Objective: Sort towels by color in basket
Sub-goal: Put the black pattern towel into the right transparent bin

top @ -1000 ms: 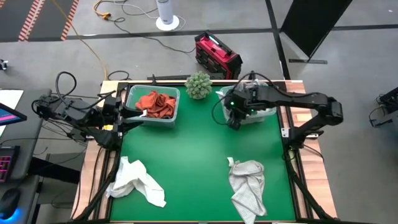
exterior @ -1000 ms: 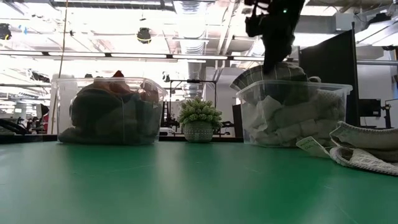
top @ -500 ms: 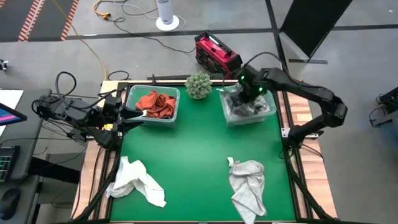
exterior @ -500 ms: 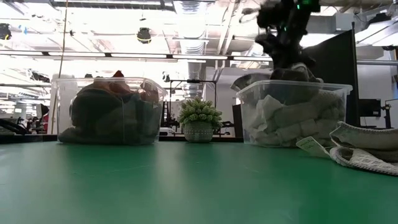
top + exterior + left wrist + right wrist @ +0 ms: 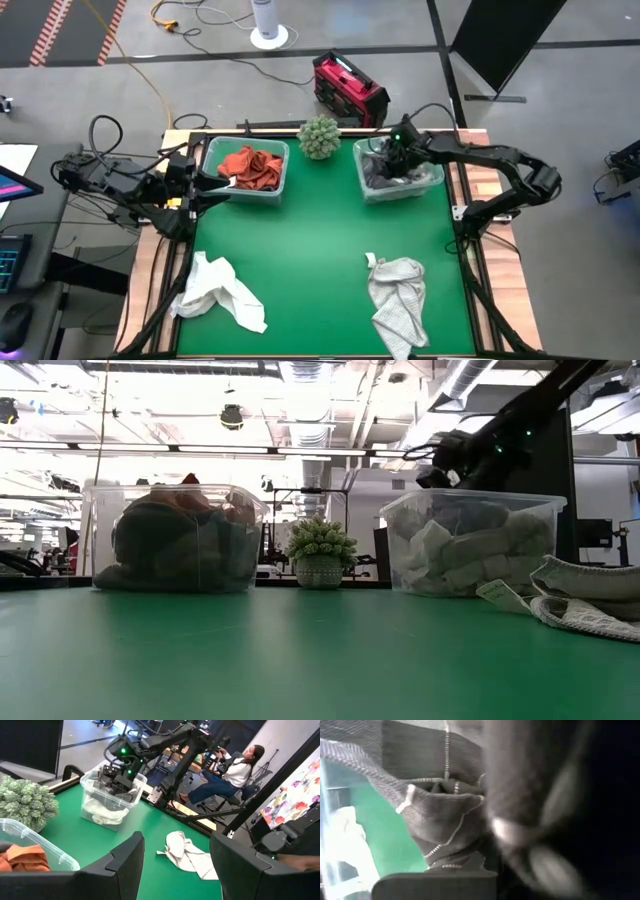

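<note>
While the left pincer [image 5: 205, 182] waits at the table's far-left edge beside the left bin [image 5: 273, 192], it is part open. That bin holds a rust-orange towel [image 5: 251, 166]. A white towel [image 5: 218, 291] lies crumpled near-left on the green table [image 5: 310, 250]; a light grey towel [image 5: 398, 290] lies near-right. All look light, limp and non-slippery, best pinched at a raised fold. At far right, the right pincer [image 5: 393, 160] sits low in the right bin [image 5: 432, 181] against a dark plaid towel [image 5: 440, 820]; its grip cannot be told. A small plant stands at the table's far edge; beyond the table, cables and a seated person [image 5: 232, 772] show in an open workshop.
</note>
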